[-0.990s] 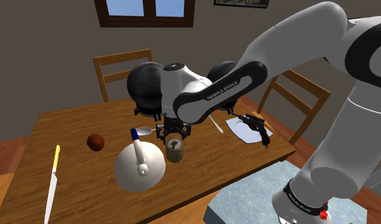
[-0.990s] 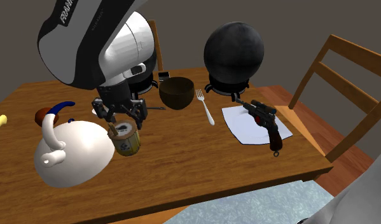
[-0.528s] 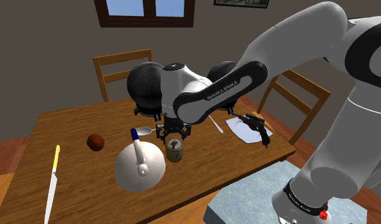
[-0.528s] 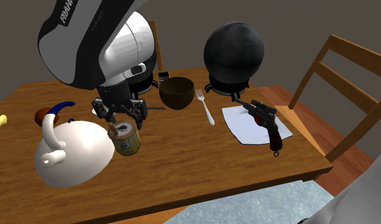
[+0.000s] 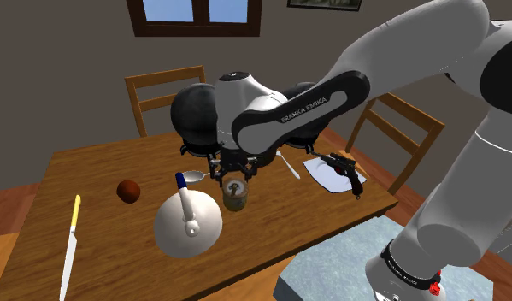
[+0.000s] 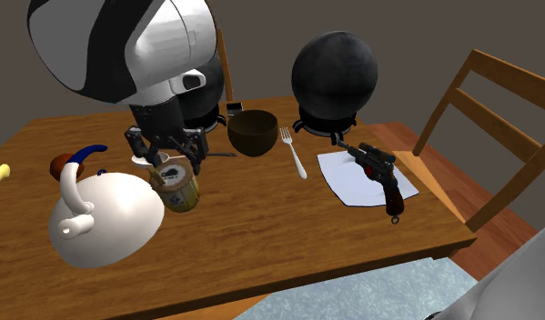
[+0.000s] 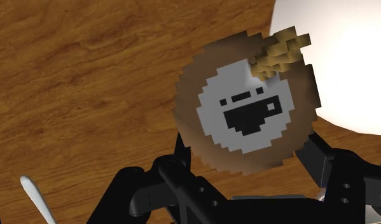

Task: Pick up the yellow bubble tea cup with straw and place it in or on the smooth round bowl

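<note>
The yellow-brown bubble tea cup [image 5: 236, 195] [image 6: 177, 190] has a grey lid with a face and a tan straw [image 7: 281, 48]. It hangs tilted just above the wooden table [image 6: 261, 227], close beside a white teapot [image 6: 105, 218]. My gripper [image 5: 235, 175] [image 6: 167, 166] comes down from above and is shut on the cup, whose top [image 7: 246, 111] sits between the black fingers [image 7: 182, 153]. The dark brown round bowl [image 6: 253, 133] stands further back on the table, toward the second exterior view's right of the cup.
Behind the bowl stand two black spheres [image 6: 334, 73]. A fork [image 6: 293, 153] and a toy gun on white paper [image 6: 379, 173] lie to the second exterior view's right. A brown ball [image 5: 128, 191] and a yellow-handled knife [image 5: 72, 244] lie at the shoulder view's left. Chairs [image 5: 164, 90] ring the table.
The arm has risen and the gripper has carried the cup a little upward off the table. The teapot and bowl have not moved.
</note>
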